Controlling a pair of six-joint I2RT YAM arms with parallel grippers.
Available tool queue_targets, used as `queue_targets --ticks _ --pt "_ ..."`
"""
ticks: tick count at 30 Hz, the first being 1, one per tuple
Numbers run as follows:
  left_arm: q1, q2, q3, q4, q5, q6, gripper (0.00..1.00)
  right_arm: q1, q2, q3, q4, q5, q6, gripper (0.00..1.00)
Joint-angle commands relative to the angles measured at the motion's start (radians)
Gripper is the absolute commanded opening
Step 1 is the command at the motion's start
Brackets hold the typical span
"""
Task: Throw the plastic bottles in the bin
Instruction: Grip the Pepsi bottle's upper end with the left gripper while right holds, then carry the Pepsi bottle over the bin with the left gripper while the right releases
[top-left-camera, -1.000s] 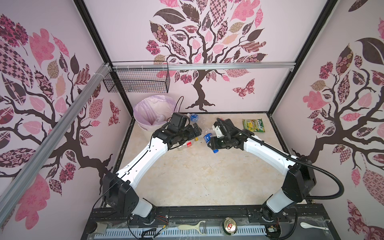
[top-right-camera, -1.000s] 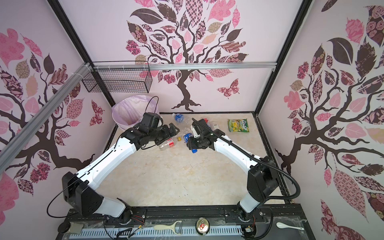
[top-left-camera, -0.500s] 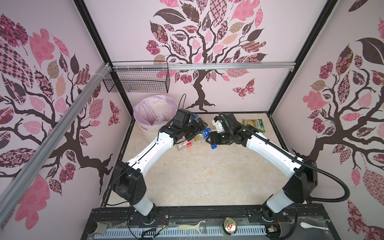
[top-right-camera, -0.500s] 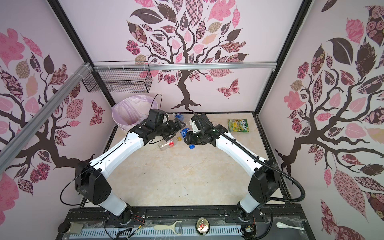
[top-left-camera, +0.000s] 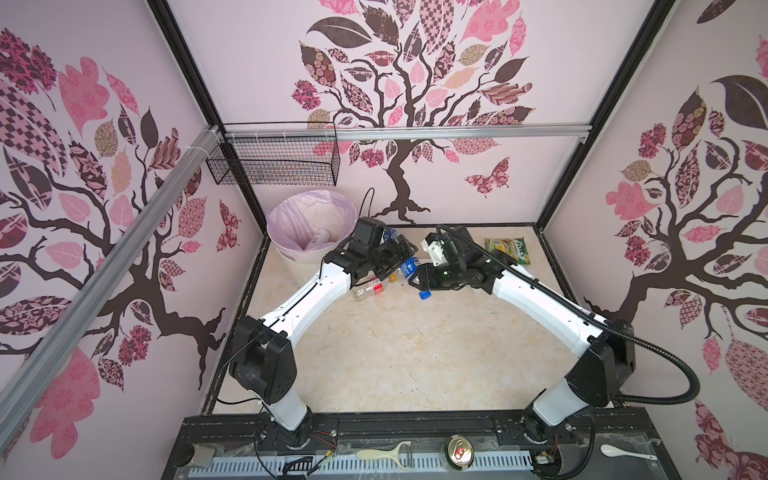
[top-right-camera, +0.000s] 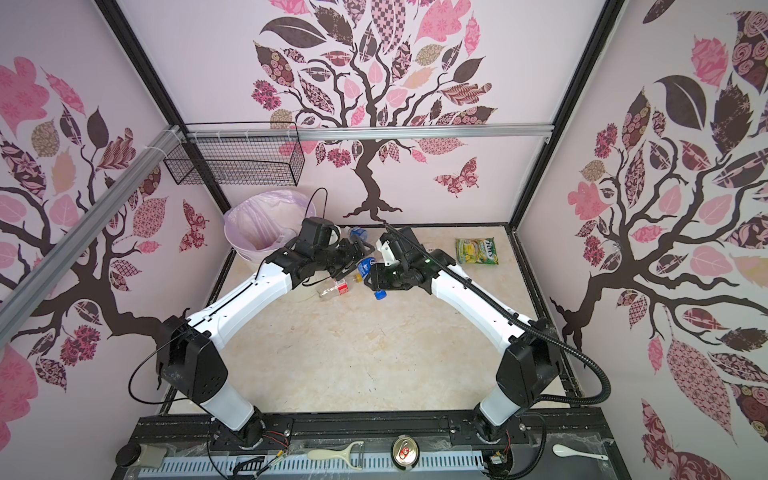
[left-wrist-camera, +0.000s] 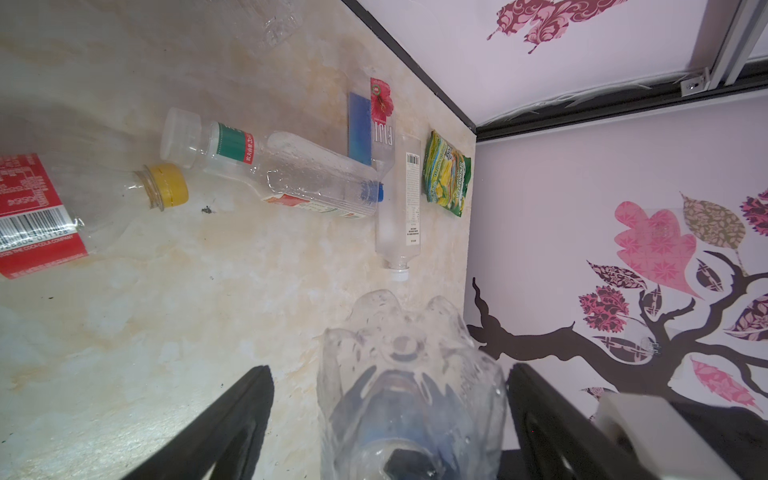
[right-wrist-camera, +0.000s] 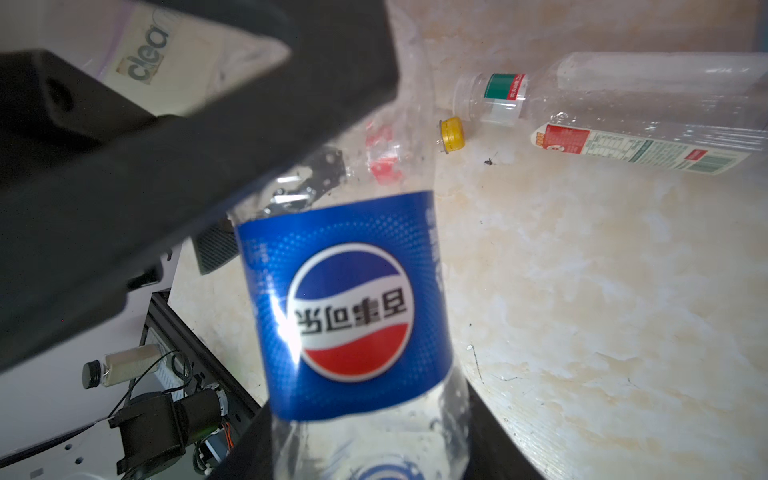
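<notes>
My right gripper is shut on the neck end of a clear bottle with a blue Pepsi label, held above the floor in both top views. The left gripper stands open around that bottle's base, with a gap on one side. A red-labelled bottle with a yellow cap lies on the floor below them. Four more clear bottles lie towards the back wall. The bin, lined in pale lilac, stands at the back left with a bottle inside.
A green-yellow snack packet lies at the back right. A black wire basket hangs above the bin. On the front rail rest a peeler, a drink can and a spoon.
The left arm has swung in towards the right gripper, and its open jaws now straddle the base of the Pepsi bottle. The right gripper has kept its hold and shifted slightly back.
</notes>
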Motion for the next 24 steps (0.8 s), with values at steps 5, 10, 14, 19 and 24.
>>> queue_targets --ticks 5,10,14,19,24 --pt "0.004 0.021 0.046 0.032 0.03 0.002 0.76 0.006 -0.059 0.047 0.028 -0.031 0.007 0.52" --pt "0.005 0.01 0.058 0.028 0.017 0.014 0.59 0.007 -0.062 0.042 0.035 -0.029 0.007 0.54" --pt "0.007 0.005 0.083 0.003 0.001 0.046 0.52 0.007 -0.066 0.049 0.039 -0.032 0.009 0.61" --pt "0.02 -0.003 0.141 -0.052 -0.03 0.098 0.52 0.007 -0.091 0.058 0.029 -0.005 0.002 0.73" --pt "0.053 0.004 0.276 -0.135 -0.097 0.183 0.51 0.006 -0.138 0.074 0.026 0.032 -0.007 0.94"
